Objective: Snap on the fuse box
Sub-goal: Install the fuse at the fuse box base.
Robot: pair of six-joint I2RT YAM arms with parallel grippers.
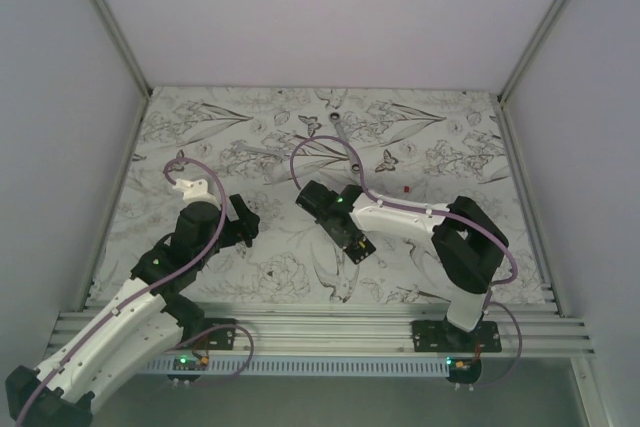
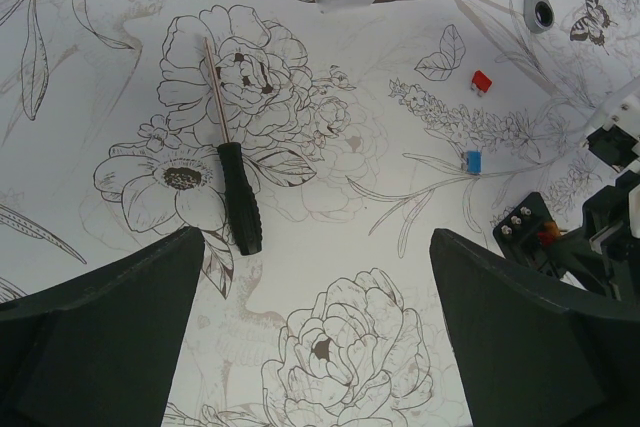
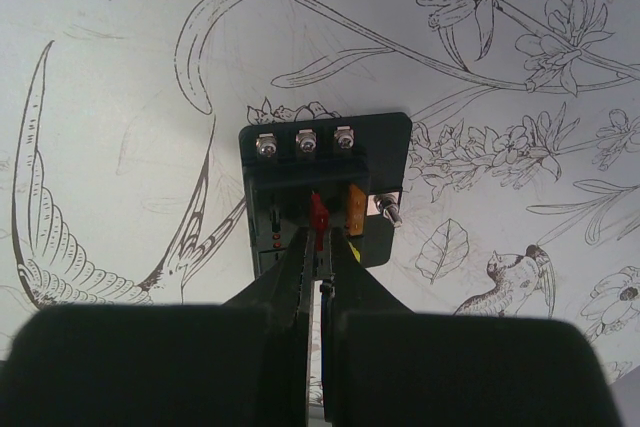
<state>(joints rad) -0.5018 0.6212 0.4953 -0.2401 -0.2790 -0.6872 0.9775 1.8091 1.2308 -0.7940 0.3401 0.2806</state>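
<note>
Fuse box (image 3: 325, 162) flat on the table (image 3: 120, 97), right of centre, directly ahead of the right gripper (image 3: 320, 247). Right fingers pinched almost together on a red fuse (image 3: 318, 213) standing in the box; orange fuse (image 3: 355, 209) just beside it. Three screws along the box's far edge. Left gripper (image 2: 315, 247) spread wide, nothing in it, well apart from the box, which sits off its right finger. Screwdriver (image 2: 236, 202) lies near its left finger; blue fuse (image 2: 472, 161) loose between.

The fuse box (image 3: 332, 172) is seen in matt black plastic with bright metal screws (image 3: 305, 142), and the screwdriver (image 2: 238, 202) is handled in matt black.
</note>
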